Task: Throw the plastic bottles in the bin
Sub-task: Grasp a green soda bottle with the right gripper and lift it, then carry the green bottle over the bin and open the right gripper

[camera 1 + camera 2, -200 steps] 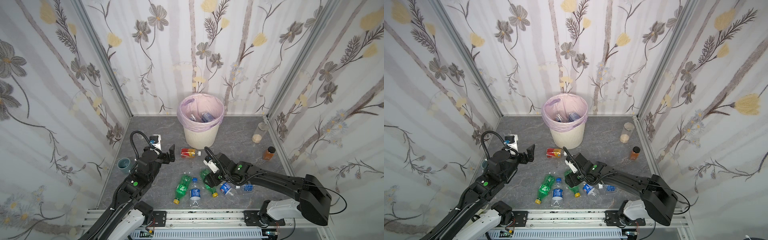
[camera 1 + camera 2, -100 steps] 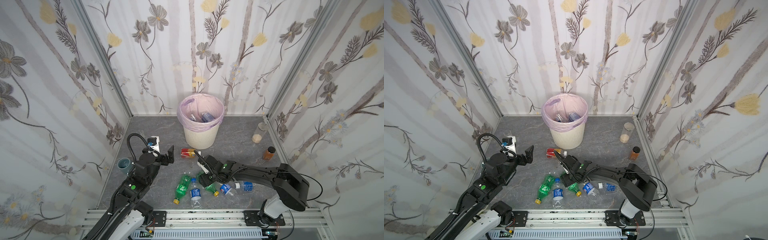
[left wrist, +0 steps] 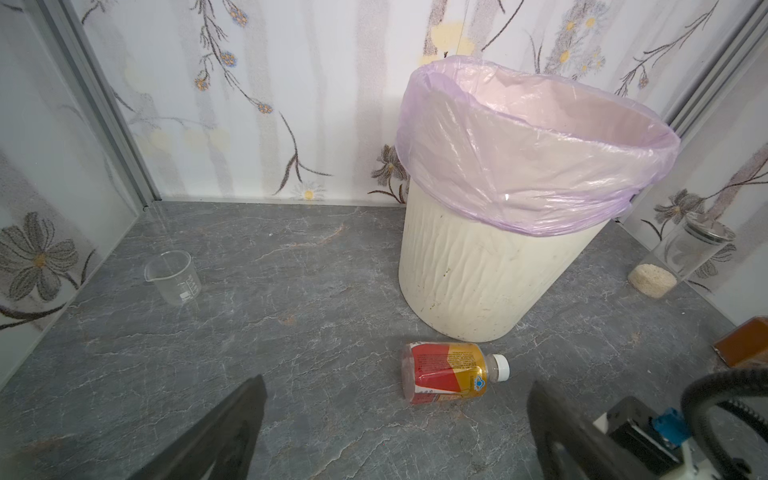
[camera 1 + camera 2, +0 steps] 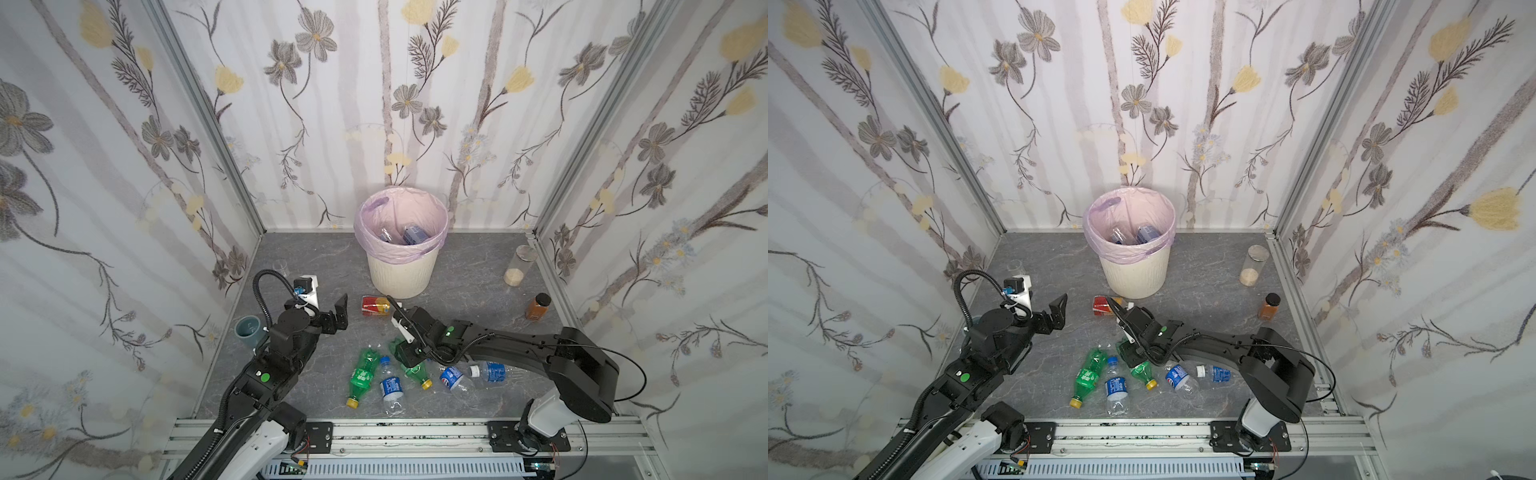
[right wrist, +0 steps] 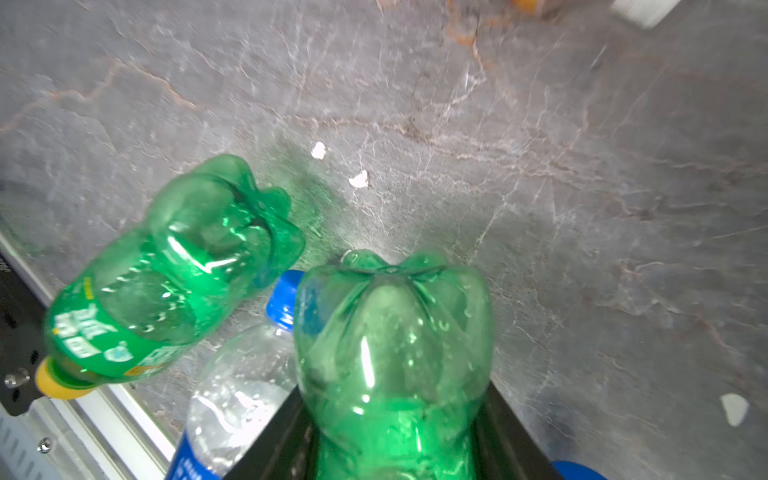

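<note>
My right gripper (image 4: pixel 406 356) (image 5: pixel 392 395) is shut on a green bottle (image 5: pixel 390 345) (image 4: pixel 417 370) lying on the grey floor; its yellow cap points at the front rail. Beside it lie another green bottle (image 4: pixel 360 376) (image 5: pixel 166 282) and three clear blue-labelled bottles (image 4: pixel 391 386) (image 4: pixel 453 378) (image 4: pixel 490 371). A red-and-yellow labelled bottle (image 4: pixel 375 304) (image 3: pixel 446 372) lies in front of the bin (image 4: pixel 401 272) (image 3: pixel 478 286). The bin is cream with a lilac bag and has bottles (image 4: pixel 409 237) inside. My left gripper (image 4: pixel 338 311) (image 3: pixel 395 401) hangs open just short of the red-and-yellow bottle, holding nothing.
A grey-blue cup (image 4: pixel 249 330) and a glass beaker (image 3: pixel 174 276) stand by the left wall. A clear jar with beige grains (image 4: pixel 516 266) and a small amber jar (image 4: pixel 537 306) stand by the right wall. White scraps (image 5: pixel 359 179) dot the floor.
My right gripper has slid over the green bottle and closed its jaws on it. The left arm has shifted slightly and stays open.
</note>
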Robot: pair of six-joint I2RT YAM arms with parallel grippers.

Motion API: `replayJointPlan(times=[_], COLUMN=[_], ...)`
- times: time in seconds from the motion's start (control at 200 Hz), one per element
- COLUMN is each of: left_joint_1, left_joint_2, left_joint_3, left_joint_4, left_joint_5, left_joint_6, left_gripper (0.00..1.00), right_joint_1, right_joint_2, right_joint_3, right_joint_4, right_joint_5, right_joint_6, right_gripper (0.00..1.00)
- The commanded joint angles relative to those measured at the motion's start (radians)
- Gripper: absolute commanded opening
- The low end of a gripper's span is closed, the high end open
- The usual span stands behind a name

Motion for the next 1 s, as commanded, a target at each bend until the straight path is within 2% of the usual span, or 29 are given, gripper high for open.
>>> replayJointPlan(times=[0.0, 0.05, 0.195, 0.395, 0.495, 0.625, 0.72, 0.789, 0.849, 0.929, 0.964, 0.999], left_joint_1=[0.002, 0.001, 0.002, 0.002, 0.002, 0.001, 0.002, 0.002, 0.002, 0.001, 0.002, 0.002], left_joint_2=[-0.001, -0.001, -0.001, 0.007, 0.007, 0.010, 0.011, 0.014, 0.023, 0.035, 0.038, 0.041], left_joint_3=[-0.002, 0.000, 0.003, 0.004, 0.005, 0.005, 0.005, 0.010, 0.023, 0.050, 0.062, 0.072], left_joint_4=[0.000, -0.003, -0.015, -0.029, -0.035, -0.044, -0.053, -0.063, -0.074, -0.091, -0.097, -0.104], left_joint_5=[0.006, 0.012, 0.025, 0.046, 0.060, 0.087, 0.117, 0.139, 0.153, 0.159, 0.169, 0.174], left_joint_6=[-0.013, -0.011, -0.007, -0.007, -0.008, -0.011, -0.011, -0.011, -0.019, -0.044, -0.051, -0.059], left_gripper=[1.00, 1.00, 1.00, 1.00, 1.00, 1.00, 1.00, 1.00, 1.00, 1.00, 1.00, 1.00], right_joint_1=[-0.018, -0.039, -0.092, -0.100, -0.111, -0.121, -0.134, -0.158, -0.212, -0.304, -0.347, -0.380], right_joint_2=[-0.084, -0.168, -0.427, -0.779, -0.884, -0.950, -0.930, -0.856, -0.731, -0.518, -0.410, -0.303], right_joint_3=[-0.017, -0.057, -0.185, -0.334, -0.344, -0.321, -0.261, -0.141, -0.002, 0.227, 0.331, 0.436], right_joint_4=[0.081, 0.139, 0.325, 0.523, 0.527, 0.518, 0.526, 0.514, 0.480, 0.437, 0.417, 0.392], right_joint_5=[0.072, 0.090, 0.067, 0.179, 0.233, 0.299, 0.313, 0.313, 0.289, 0.185, 0.125, 0.089], right_joint_6=[0.016, 0.030, 0.000, -0.101, -0.140, -0.170, -0.200, -0.232, -0.245, -0.208, -0.183, -0.167], right_gripper=[0.37, 0.32, 0.31, 0.31, 0.32, 0.31, 0.30, 0.30, 0.29, 0.30, 0.38, 0.62])
